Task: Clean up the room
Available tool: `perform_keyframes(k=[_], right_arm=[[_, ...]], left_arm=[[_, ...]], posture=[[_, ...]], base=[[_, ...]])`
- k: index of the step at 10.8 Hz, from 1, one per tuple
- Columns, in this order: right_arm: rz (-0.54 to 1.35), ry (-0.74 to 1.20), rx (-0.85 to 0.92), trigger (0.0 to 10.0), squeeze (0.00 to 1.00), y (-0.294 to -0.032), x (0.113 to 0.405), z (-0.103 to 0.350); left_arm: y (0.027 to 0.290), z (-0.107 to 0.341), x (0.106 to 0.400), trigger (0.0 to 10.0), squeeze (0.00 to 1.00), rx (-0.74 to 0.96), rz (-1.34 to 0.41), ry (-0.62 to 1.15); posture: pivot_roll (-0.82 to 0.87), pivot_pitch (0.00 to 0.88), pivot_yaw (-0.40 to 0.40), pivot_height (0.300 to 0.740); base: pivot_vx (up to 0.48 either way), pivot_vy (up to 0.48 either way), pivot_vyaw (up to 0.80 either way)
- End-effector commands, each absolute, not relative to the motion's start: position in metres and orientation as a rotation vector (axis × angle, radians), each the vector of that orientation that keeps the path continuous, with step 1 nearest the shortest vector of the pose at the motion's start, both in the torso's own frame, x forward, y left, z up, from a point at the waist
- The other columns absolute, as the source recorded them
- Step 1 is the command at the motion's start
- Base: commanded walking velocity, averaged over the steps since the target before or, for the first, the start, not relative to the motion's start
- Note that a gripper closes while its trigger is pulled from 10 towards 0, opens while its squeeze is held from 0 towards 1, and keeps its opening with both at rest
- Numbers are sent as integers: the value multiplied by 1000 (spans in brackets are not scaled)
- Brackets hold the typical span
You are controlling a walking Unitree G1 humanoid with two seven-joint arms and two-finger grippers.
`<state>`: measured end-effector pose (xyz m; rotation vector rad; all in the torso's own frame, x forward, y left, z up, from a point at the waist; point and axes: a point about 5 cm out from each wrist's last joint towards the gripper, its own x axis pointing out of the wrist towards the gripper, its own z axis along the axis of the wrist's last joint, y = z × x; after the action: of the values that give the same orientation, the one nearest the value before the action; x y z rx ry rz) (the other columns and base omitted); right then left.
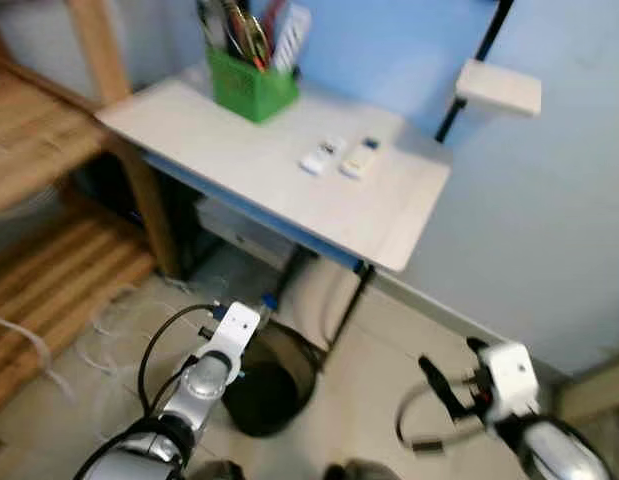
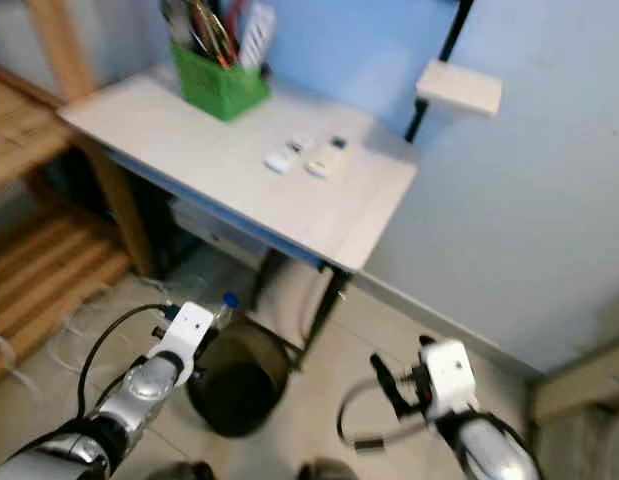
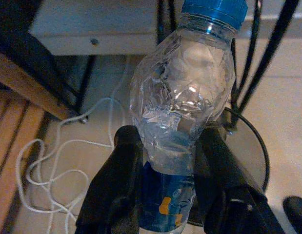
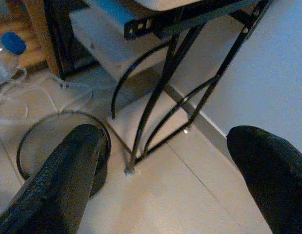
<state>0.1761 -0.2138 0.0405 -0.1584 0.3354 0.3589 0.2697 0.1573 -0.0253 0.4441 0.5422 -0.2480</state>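
Note:
My left gripper is shut on a crumpled clear plastic bottle with a blue cap and a blue label, gripped low on its body. In the eye views the left gripper hangs just above the near-left rim of a round black bin that stands on the floor under the white table. The bottle's blue cap points toward the table. My right gripper is open and holds nothing, low over the floor to the right of the bin. The bin's rim appears beyond it.
The table's black legs stand just behind the bin. On the table are a green pen holder and two white remotes. Wooden shelves are at the left, and white cables lie on the floor there. A blue wall is behind.

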Motion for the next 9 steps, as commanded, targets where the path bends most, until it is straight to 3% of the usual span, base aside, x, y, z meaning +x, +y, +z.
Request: perform_keyframes(k=[1, 5, 6, 7, 9], right_arm=[[397, 352, -178, 10000, 0, -214, 170, 45], [434, 410, -166, 10000, 0, -210, 145, 52], [425, 430, -166, 10000, 0, -212, 137, 53], [420, 439, -165, 10000, 0, -213, 134, 54], [412, 454, -160, 10000, 0, -212, 127, 56]], left_arm=[[148, -27, 267, 10000, 0, 483, -296, 524], [132, -27, 265, 10000, 0, 642, -465, 470], [135, -28, 264, 10000, 318, 692, -485, 465], [137, -27, 265, 10000, 1000, 723, -495, 450], [142, -26, 265, 10000, 1000, 877, -537, 402]], posture=[[-351, 204, -137, 740], [-399, 238, -164, 740], [-407, 242, -165, 740], [-413, 244, -164, 740], [-422, 247, -164, 740]], base=[[0, 0, 0], [0, 0, 0], [0, 0, 0], [0, 0, 0], [0, 0, 0]])
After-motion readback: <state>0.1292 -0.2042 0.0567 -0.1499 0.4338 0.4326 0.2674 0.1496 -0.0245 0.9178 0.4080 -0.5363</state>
